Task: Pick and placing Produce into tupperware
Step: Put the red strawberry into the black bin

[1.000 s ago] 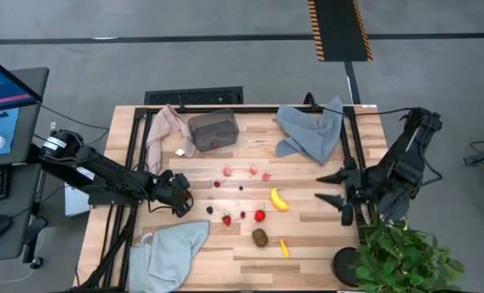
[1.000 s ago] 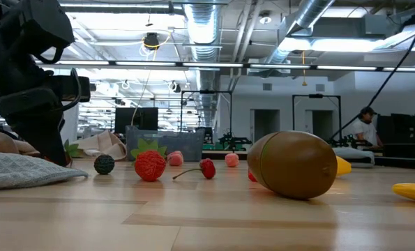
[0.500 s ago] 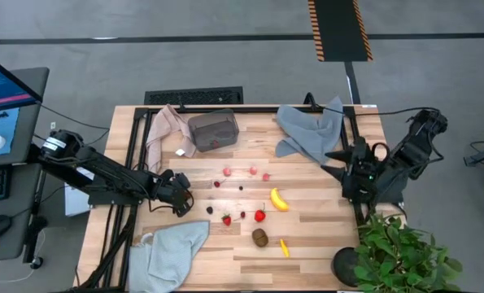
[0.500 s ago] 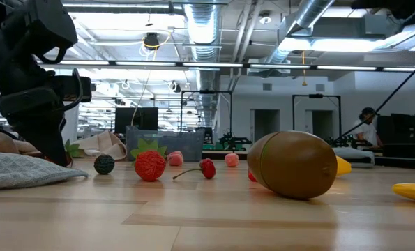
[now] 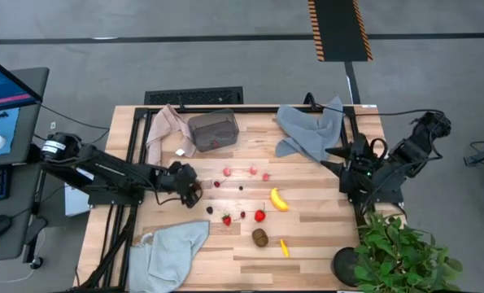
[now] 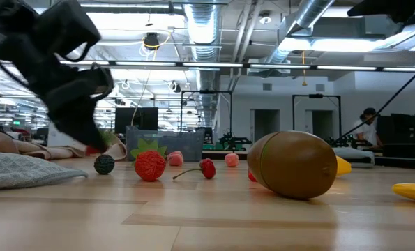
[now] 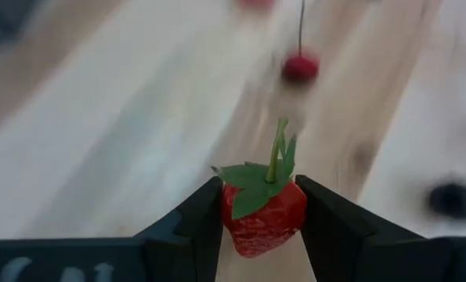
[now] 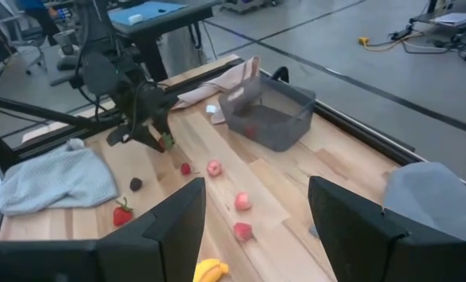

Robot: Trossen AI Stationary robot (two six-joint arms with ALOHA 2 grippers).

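Left gripper point(image 7: 260, 215) pinches a red strawberry point(image 7: 262, 213) between its two fingers (green leaves and stem pointing up), held above the table point(image 5: 307, 236) just left of the scattered berries. No writing can be read on anything. Its arm reaches in low from the table's left side. The right gripper point(image 5: 337, 160), jaws parted and empty, hangs at the right edge beside the grey-blue cloth point(image 5: 311, 130). The tupperware point(image 5: 213, 130) sits near the far edge, something red inside.
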